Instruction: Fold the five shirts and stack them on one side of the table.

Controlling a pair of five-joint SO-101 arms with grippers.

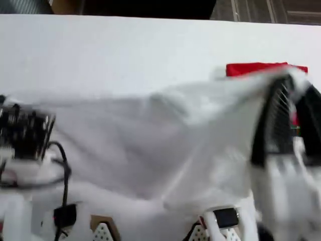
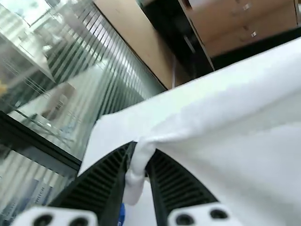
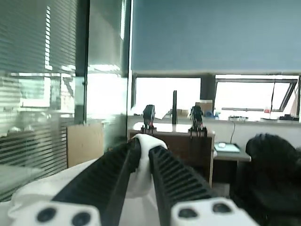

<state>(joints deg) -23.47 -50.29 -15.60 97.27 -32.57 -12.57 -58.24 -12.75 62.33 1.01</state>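
A white shirt [image 1: 150, 135] hangs stretched in the air above the white table [image 1: 125, 45], held at both ends. My left gripper [image 2: 139, 162] is shut on one corner of the white shirt [image 2: 225, 117], at the left in the high view [image 1: 22, 125]. My right gripper [image 3: 143, 157] is shut on a bunched corner of the shirt [image 3: 143, 165], raised high at the right [image 1: 288, 88]. A red shirt [image 1: 251, 69] lies flat on the table at the far right, partly hidden behind the white one.
The arm bases and cables [image 1: 65, 211] stand along the table's near edge. Bare white table stretches across the back and left. A glass wall [image 2: 51, 94] and wooden furniture [image 2: 230, 23] lie beyond the table.
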